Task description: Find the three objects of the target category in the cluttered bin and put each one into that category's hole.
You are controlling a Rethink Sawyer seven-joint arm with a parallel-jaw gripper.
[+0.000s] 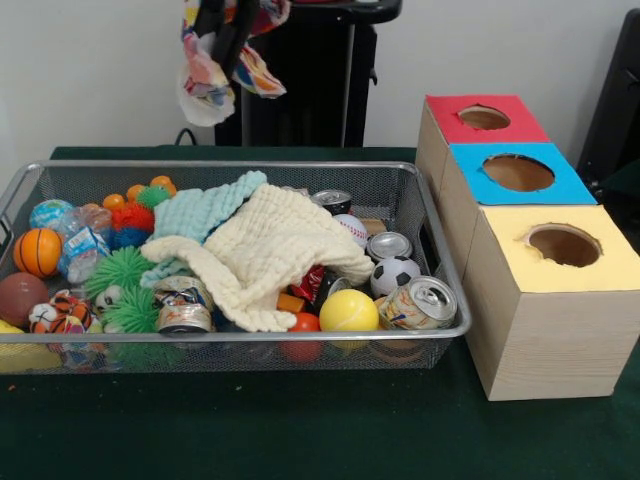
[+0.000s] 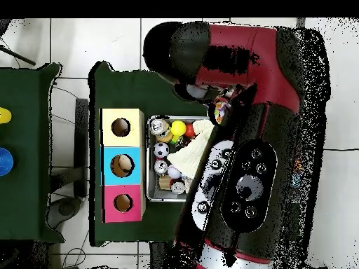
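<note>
My gripper [image 1: 224,40] hangs high above the front middle of the wire mesh bin [image 1: 230,334]. It is shut on a white fabric piece with coloured spots [image 1: 207,82], which dangles from it well clear of the bin. A bit of this fabric shows beside the arm in the overhead view [image 2: 222,109]. No other spotted piece shows in the bin. The arm hides most of the bin [image 2: 156,197] from above.
A cream waffle cloth [image 1: 275,250] and a mint-green cloth [image 1: 205,210] lie over balls, cans and spiky toys. Three boxes with top holes stand right of the bin: red [image 1: 484,117], blue [image 1: 518,172], yellow [image 1: 563,244].
</note>
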